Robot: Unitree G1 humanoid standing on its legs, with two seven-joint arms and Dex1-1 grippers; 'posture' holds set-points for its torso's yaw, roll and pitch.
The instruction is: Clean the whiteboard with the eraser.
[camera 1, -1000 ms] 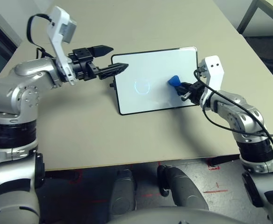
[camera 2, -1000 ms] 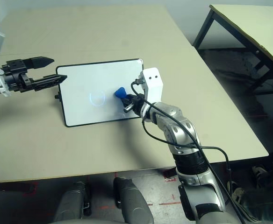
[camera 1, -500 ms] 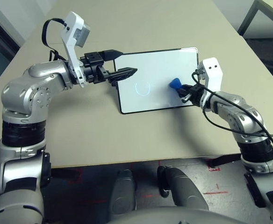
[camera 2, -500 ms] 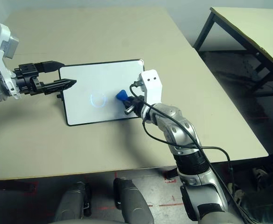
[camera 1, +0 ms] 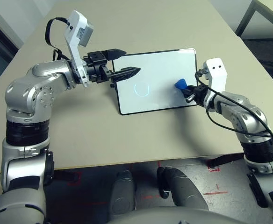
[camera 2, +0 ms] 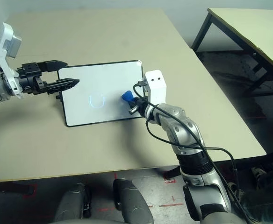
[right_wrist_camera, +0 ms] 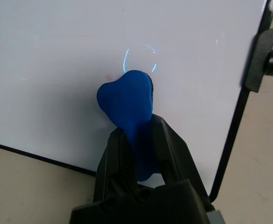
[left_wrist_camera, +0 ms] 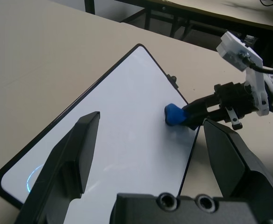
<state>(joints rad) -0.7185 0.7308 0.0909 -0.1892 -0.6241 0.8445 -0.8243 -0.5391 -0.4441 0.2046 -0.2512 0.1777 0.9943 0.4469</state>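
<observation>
One eraser point(right_wrist_camera: 127, 100) was clamped in the right gripper point(right_wrist_camera: 136, 149), over the right part of the board point(camera 1: 155, 74). A bluish curve point(camera 1: 141, 90) marked the board nearer its left side. The left gripper point(camera 1: 129, 62) had its fingers apart, above the board's left edge. The counter point(camera 1: 104, 135) lay under the board.

Another table point(camera 2: 253, 32) stands beyond a dark floor point(camera 2: 220, 79).
</observation>
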